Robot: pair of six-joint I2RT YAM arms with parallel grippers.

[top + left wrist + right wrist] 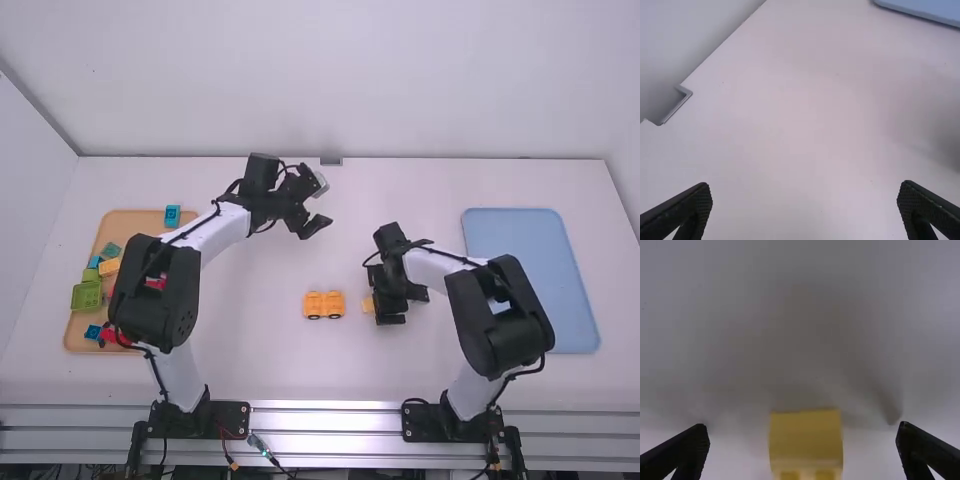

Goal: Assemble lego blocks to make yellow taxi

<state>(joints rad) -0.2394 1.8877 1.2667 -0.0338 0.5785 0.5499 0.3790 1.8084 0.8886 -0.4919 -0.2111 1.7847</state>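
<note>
1. The yellow wheeled body point(323, 305) stands on the table point(450, 375), seemingly part-built.
2. I hold my right fingers point(685, 447) spread over a separate yellow block point(806, 440), near the body.
3. My left fingers point(685, 207) are parted, empty.
4. Gripping and seating that block likely remain.

The left arm point(222, 232) slants away from its base and inward, its bulky black joint bent low, its white forearm running out to a black wrist point(265, 195) near the middle. Its pincer point(321, 207) points rightward, the two black fingers point(690, 204) spread wide apart. The right arm point(435, 268) is folded more closely, its big joint leaning outward and its forearm angling back toward the middle, nearer the bases than the left wrist. The right pincer point(380, 297) also has its fingers point(690, 444) wide apart.
</note>
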